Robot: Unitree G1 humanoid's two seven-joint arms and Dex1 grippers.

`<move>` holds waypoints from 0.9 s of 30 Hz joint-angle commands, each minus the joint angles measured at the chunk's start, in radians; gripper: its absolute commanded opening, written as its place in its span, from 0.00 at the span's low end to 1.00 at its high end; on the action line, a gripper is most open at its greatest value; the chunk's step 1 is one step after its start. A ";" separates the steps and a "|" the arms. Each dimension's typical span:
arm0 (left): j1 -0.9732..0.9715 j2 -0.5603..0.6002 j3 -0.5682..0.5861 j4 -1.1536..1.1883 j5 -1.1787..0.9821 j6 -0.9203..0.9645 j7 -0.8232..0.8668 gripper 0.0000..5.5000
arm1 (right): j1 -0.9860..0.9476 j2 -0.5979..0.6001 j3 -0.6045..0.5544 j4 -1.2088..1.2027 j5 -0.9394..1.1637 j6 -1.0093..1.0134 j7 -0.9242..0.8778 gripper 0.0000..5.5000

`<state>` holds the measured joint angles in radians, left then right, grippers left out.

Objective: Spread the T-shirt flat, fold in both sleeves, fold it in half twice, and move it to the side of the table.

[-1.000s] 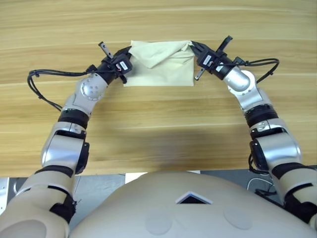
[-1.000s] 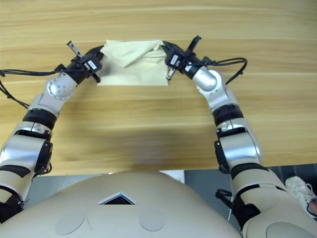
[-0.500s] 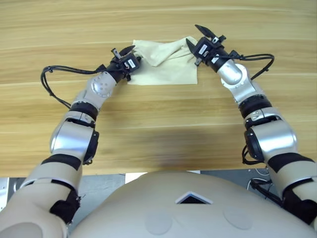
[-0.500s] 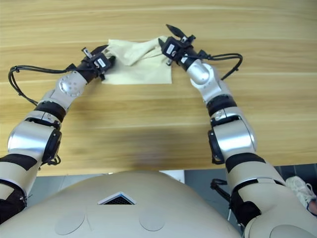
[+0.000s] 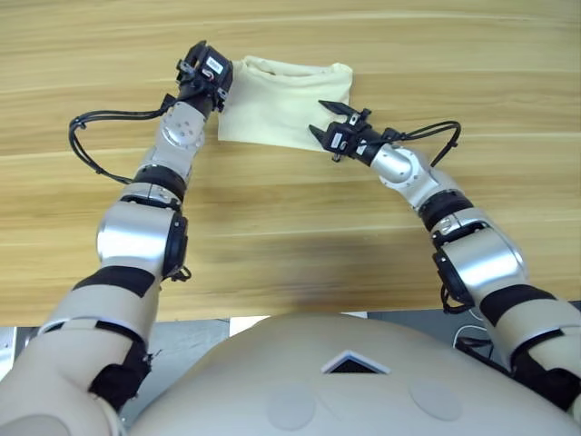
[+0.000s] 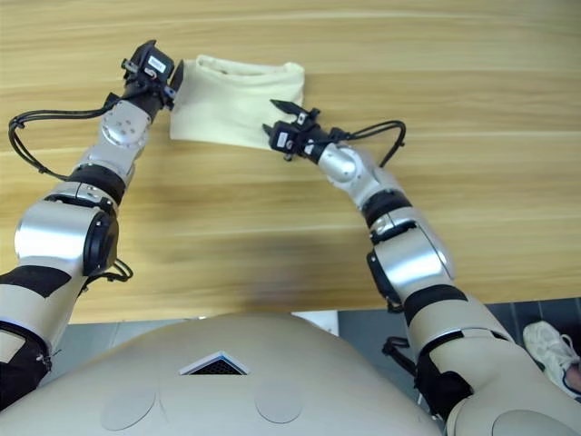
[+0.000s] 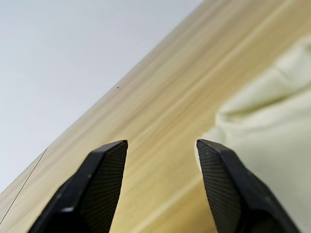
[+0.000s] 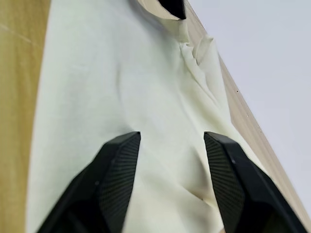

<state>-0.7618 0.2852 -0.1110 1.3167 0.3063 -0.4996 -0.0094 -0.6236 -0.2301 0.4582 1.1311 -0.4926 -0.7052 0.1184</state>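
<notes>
The cream T-shirt lies folded into a small rectangle on the wooden table, far from me and a little left of centre. My left gripper is at the shirt's far left corner. It is open, with bare wood between its fingers and the cloth just beside them. My right gripper is at the shirt's near right corner. It too is open, its fingers held over the cloth with nothing gripped.
Black cables loop out from both forearms above the table. The table's near edge runs close to my body. Bare wood stretches to the left, right and front of the shirt.
Both grippers have let go of the cloth; the lifted layer now lies flat. My left gripper moved to the far left corner. My right gripper drew back to the near right corner.
</notes>
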 commanded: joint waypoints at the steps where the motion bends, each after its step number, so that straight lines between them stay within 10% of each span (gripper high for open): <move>1: -0.010 0.016 0.097 0.016 -0.087 0.055 0.058 0.48 | 0.034 0.025 0.007 0.074 0.010 0.044 0.108 0.44; 16: 0.339 0.011 0.461 -0.198 -0.505 -0.282 -0.016 0.48 | 0.665 -0.177 0.055 -1.105 0.598 0.152 0.644 0.44; 27: 0.306 -0.095 0.475 -0.162 -0.526 -0.310 -0.030 0.48 | 0.448 0.007 0.054 -0.854 0.504 0.546 0.552 0.44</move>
<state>-0.4305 0.2035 0.3642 1.1430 -0.2213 -0.8090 -0.0335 -0.1356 -0.2415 0.5120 0.2074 0.0481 -0.1896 0.6937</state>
